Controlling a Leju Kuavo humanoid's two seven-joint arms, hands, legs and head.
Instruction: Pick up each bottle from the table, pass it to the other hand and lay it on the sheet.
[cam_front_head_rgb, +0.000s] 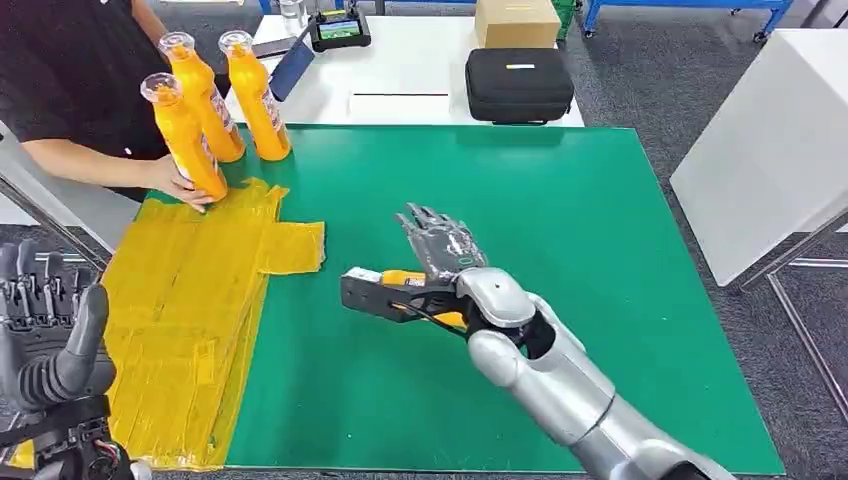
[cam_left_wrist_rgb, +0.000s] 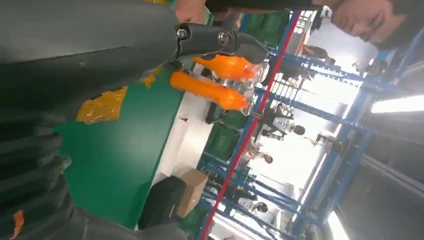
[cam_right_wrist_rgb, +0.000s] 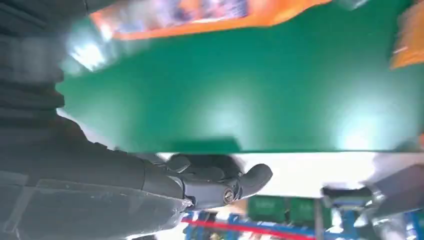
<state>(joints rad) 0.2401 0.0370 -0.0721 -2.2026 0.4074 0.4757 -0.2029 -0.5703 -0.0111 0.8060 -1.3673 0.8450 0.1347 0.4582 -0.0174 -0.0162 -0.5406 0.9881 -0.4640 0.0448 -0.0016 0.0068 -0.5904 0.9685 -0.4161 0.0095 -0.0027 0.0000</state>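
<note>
1. Three orange bottles stand upright at the far left of the green desk (cam_front_head_rgb: 560, 250), near the top corner of the yellow sheet (cam_front_head_rgb: 190, 290). A person's hand (cam_front_head_rgb: 175, 180) rests on the front bottle (cam_front_head_rgb: 185, 135); it is probably being steadied or set in place there for the robot to reach, though that is only a guess.
2. The other two bottles, one behind it (cam_front_head_rgb: 205, 95) and one to its right (cam_front_head_rgb: 255, 95), stand close together on the green surface just past the sheet. All three hold orange liquid almost to the neck and have clear caps, so each would be heavy for its size and would roll once laid flat.
3. The right robot hand (cam_front_head_rgb: 440, 245) hovers over the middle of the desk, fingers spread wide and stretched forward, holding nothing. It is above a fourth orange bottle lying on the desk.
4. The left robot hand (cam_front_head_rgb: 45, 320) is raised at the near left edge of the sheet, fingers upright and apart, also holding nothing; this looks like a waiting posture for receiving a bottle.
5. The sheet lies flat, wrinkled and taped in strips, with no bottle on it, so I judge no bottle delivered yet.
6. Beyond the green surface, a black case (cam_front_head_rgb: 518, 85) and a cardboard box (cam_front_head_rgb: 516, 22) sit closed on a white table; their contents are hidden.
</note>
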